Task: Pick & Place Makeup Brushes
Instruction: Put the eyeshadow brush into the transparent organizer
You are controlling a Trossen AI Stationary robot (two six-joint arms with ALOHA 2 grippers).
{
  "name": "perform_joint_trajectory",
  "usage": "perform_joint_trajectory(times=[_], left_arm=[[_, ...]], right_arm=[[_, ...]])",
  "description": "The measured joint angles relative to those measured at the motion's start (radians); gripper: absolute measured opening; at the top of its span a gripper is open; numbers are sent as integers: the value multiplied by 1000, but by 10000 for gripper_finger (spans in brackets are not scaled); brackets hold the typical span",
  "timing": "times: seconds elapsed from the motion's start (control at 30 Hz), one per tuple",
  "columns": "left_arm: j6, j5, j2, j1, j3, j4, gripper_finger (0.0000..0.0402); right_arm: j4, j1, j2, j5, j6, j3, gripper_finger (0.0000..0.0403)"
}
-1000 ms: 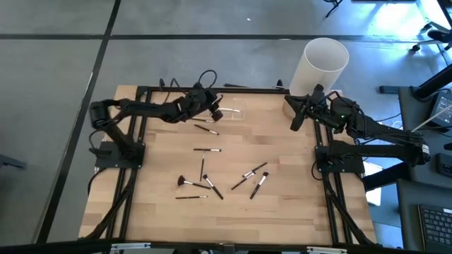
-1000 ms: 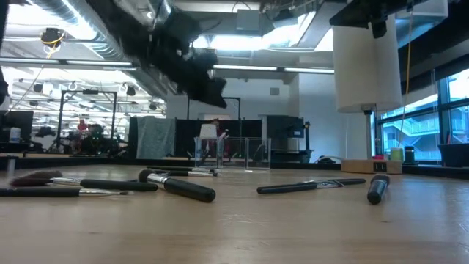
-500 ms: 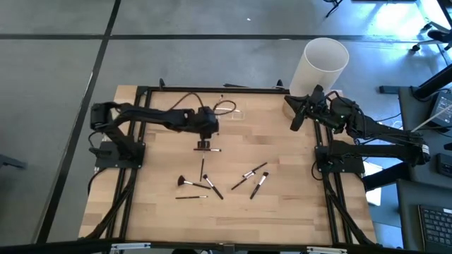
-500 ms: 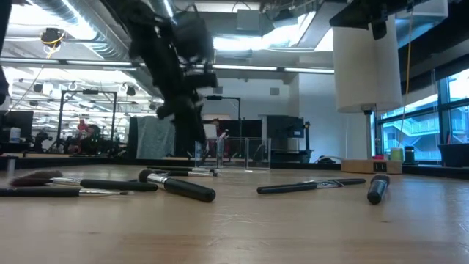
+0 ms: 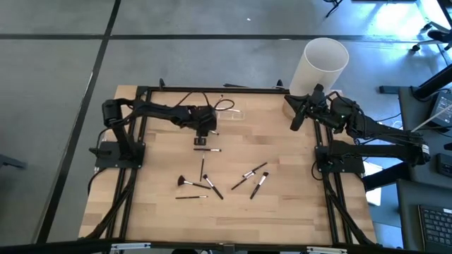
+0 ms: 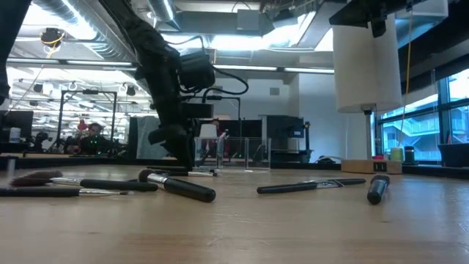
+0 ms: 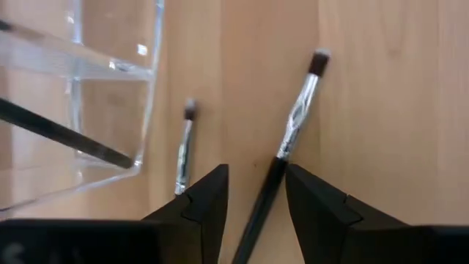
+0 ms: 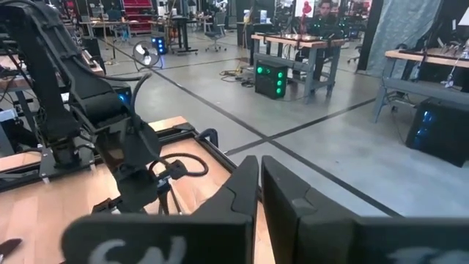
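the left gripper [image 5: 203, 139] hangs low over the far middle part of the wooden table [image 5: 282, 204], pointing down. in the left wrist view its two dark fingers [image 7: 209, 202] stand apart, and the dark handle of one makeup brush [image 7: 291, 139] lies on the wood in the gap between them; i cannot tell if the fingers touch it, and the brush is not lifted. a second, thinner brush [image 7: 183, 150] lies just beside the first one, next to the wall of a clear plastic holder [image 7: 110, 88]. inside this holder one dark thin handle [image 7: 66, 136] is seen through the plastic. in the high view the clear holder [image 5: 236, 113] stands near the far edge of the table, just beyond the left gripper. one brush [image 5: 208, 149] lies just in front of the gripper. the other makeup brushes [image 5: 212, 185] lie scattered near the middle of the table, among them a fan-shaped one [image 5: 185, 182] and a pair [image 5: 254, 178] more to the right side. the right gripper [image 5: 295, 115] waits at the far right corner of the table, well apart from the brushes, with its fingers [image 8: 249, 194] closed together and holding nothing. a tall white cylinder [image 5: 321, 67] stands beside that corner.
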Motion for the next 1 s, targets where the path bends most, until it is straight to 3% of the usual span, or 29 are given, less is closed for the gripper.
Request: perform_joint_trajectory(times=[0.17,0.43,0.83,1.0], left_arm=[[0,99,13,16,1,8,138],[-3,85,66,25,6,15,115],[-75,147,61,34,7,5,31],[-137,140,69,33,66,-48,26]], right_arm=[[-1,0,0,0,1,0,20],[2,0,0,0,4,0,20],[-13,0,0,0,0,0,20],[-14,0,0,0,0,0,20]])
